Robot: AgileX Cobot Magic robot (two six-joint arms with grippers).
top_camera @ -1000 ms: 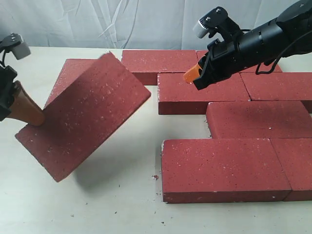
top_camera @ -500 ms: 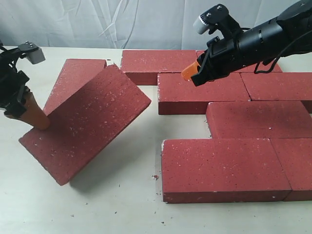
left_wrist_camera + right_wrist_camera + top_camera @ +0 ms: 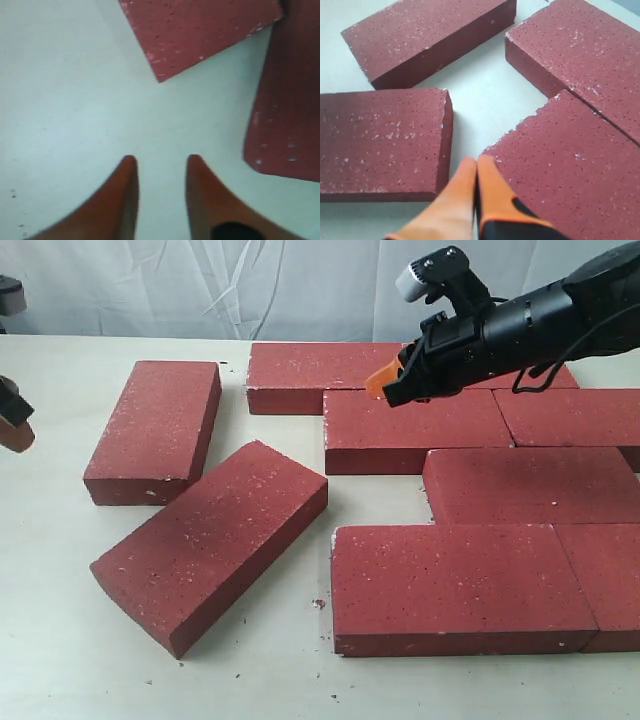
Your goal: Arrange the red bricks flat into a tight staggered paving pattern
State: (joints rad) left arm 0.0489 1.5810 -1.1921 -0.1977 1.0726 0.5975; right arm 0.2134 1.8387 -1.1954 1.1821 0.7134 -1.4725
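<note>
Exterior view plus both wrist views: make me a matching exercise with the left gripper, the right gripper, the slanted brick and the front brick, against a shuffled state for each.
Column one:
1. left gripper
2. right gripper
3. slanted brick
4. front brick

Column two:
A. flat, butted against a neighbouring brick
B. fingers pressed together
C. fingers apart, above the table
D. flat, lying askew

Pairs: 1-C, 2-B, 3-D, 4-A.

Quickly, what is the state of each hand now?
Left hand: open, holding nothing.
Right hand: closed, holding nothing.
</note>
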